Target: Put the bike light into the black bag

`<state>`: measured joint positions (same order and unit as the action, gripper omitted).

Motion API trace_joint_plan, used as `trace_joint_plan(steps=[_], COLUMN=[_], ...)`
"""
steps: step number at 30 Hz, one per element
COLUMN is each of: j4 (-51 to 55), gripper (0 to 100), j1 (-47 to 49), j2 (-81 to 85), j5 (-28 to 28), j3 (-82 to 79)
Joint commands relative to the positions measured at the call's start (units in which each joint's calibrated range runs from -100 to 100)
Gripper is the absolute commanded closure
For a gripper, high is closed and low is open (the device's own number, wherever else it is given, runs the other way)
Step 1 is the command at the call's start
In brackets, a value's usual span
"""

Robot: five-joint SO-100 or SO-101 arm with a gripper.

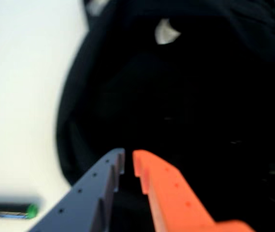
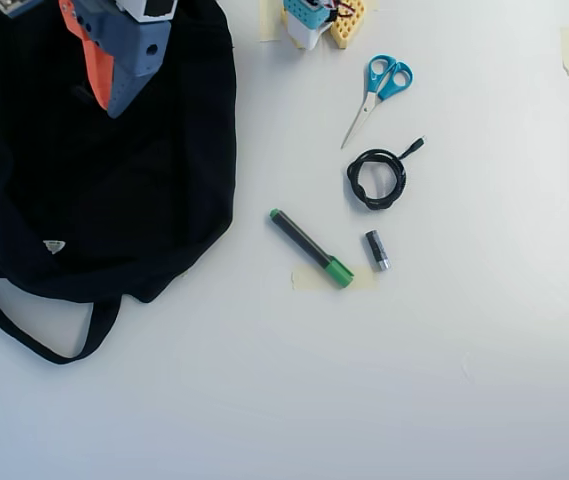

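The black bag point(image 2: 144, 190) lies floppy at the left of the overhead view, with its long strap point(image 2: 24, 335) looping toward the front and a small white tag point(image 2: 54, 246). It fills most of the wrist view point(image 1: 200, 96), blurred. My gripper point(image 2: 111, 108) hangs over the bag's upper part. Its grey and orange fingers stand almost together in the wrist view point(image 1: 128, 162), and nothing shows between them. The bike light is out of view in both frames.
On the white table right of the bag lie a green-capped marker point(image 2: 310, 248), a coiled black cable point(image 2: 376, 178), a small grey-black cylinder point(image 2: 376, 250) and blue-handled scissors point(image 2: 379, 90). A small yellow, blue and white object point(image 2: 319, 20) sits at the top edge.
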<state>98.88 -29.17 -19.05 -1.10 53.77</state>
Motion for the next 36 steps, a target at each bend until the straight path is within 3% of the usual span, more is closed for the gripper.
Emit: trace_joint_plan(steps=[1, 10, 18, 24, 36], j4=[0.7, 0.8, 0.5, 0.3, -10.5], gripper=[98, 98, 98, 98, 98], j1=[3.5, 6.7, 10.2, 14.5, 20.9], j2=[2.1, 5.4, 24.5, 41.2, 64.3], j5=[0.3, 0.3, -0.2, -3.5, -7.3], j3=[0.5, -22.5, -47.9, -65.5, -88.0])
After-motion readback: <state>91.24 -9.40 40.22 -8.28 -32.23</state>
